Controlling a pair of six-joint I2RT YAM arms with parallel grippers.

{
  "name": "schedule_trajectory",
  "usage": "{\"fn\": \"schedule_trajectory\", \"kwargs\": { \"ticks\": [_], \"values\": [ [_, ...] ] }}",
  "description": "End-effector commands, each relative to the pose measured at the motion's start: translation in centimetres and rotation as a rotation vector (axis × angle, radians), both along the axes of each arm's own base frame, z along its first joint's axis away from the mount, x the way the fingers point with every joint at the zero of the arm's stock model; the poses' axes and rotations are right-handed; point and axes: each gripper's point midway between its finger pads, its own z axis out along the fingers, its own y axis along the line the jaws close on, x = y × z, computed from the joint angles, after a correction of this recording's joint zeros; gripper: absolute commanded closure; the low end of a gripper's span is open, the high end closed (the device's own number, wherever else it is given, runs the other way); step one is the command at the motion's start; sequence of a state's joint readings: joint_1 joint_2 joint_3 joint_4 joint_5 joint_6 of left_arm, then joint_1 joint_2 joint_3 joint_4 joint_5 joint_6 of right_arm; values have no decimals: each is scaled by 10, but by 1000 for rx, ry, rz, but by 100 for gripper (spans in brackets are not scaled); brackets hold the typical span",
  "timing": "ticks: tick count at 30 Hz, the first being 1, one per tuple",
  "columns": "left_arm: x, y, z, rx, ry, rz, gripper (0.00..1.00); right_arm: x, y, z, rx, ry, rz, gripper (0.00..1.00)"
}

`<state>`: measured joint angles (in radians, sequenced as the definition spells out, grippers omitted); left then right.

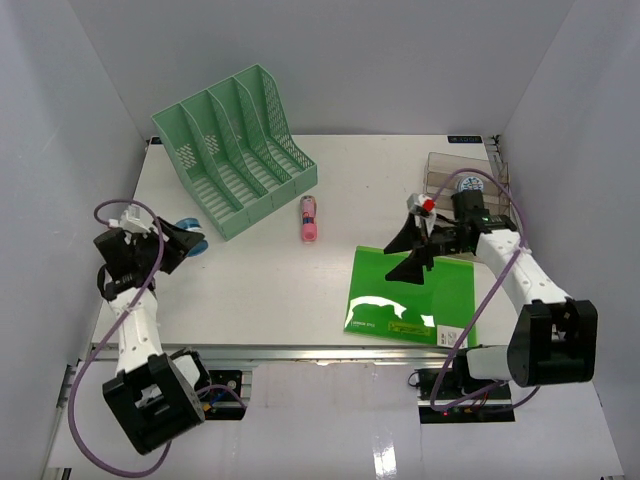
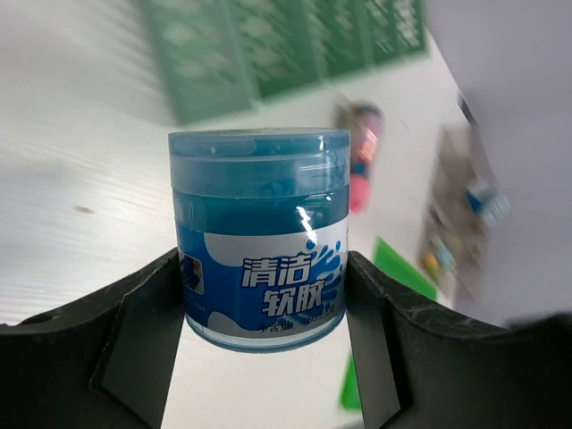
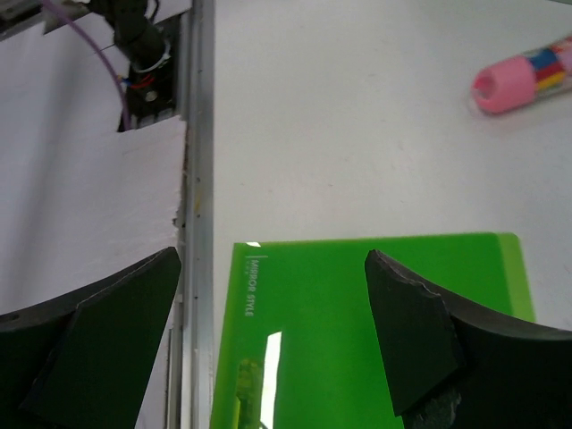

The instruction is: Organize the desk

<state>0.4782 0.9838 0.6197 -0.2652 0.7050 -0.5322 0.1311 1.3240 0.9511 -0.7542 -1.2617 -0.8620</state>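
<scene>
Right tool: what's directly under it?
The green folder lies flat on the desk beneath the open right tool, one edge close to the front rail. The tool holds nothing. Whatever is under the folder is covered.

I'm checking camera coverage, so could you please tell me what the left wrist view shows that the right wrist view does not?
Only the left wrist view: a blue jar gripped by the left hand, the mint file rack and a clear organizer. Only the right wrist view: a silver rail and cabling beyond it. Both: the white desk, the pink tube and the green folder.
</scene>
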Motion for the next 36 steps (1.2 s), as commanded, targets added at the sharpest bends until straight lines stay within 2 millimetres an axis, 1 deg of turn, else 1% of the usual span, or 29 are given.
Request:
{"fn": "schedule_trajectory", "kwargs": {
  "ticks": [1,2,4,8,10,12,15,16,18,20,22,25,26,28,30,31,36],
  "values": [
    [-41,-100,50,-111,-211,-447,95,-18,27,17,-40,43,111,10],
    [-51,-110,54,-101,-240,-489,95,-14,36,19,-53,30,109,9],
    [-65,-125,62,-86,-289,-561,95,-12,48,27,-75,145,52,9],
    [-91,-148,71,-103,-334,-705,95,-5,71,49,-57,180,5,10],
    [-97,-153,72,-104,-347,-739,95,-3,78,58,-52,286,-59,10],
    [-104,-162,78,-104,-374,-788,95,11,86,68,-42,361,-183,10],
    [-110,-174,89,-94,-427,-832,94,21,95,72,-50,482,-262,10],
    [-113,-180,92,-97,-436,-860,94,24,97,74,-43,481,-265,10],
    [-113,-188,96,-94,-450,-878,94,29,102,80,-16,534,-273,10],
    [-115,-198,98,-95,-461,-901,94,32,108,81,-4,586,-282,10],
    [-115,-210,98,-96,-471,-926,94,36,114,86,12,588,-282,10],
    [-114,-230,91,-87,-450,-961,94,39,126,83,-3,619,-260,10],
    [-113,-231,94,-82,-460,-963,94,40,128,83,-6,621,-255,10],
    [-110,-243,90,-74,-453,-973,94,39,133,84,2,638,-232,10],
    [-108,-251,91,-75,-452,-980,94,33,136,81,2,659,-202,10],
    [-107,-253,89,-76,-448,-986,94,33,136,82,6,658,-201,10],
    [-100,-269,93,-78,-454,-1015,94,12,144,84,13,659,-125,10]
  ]
}}
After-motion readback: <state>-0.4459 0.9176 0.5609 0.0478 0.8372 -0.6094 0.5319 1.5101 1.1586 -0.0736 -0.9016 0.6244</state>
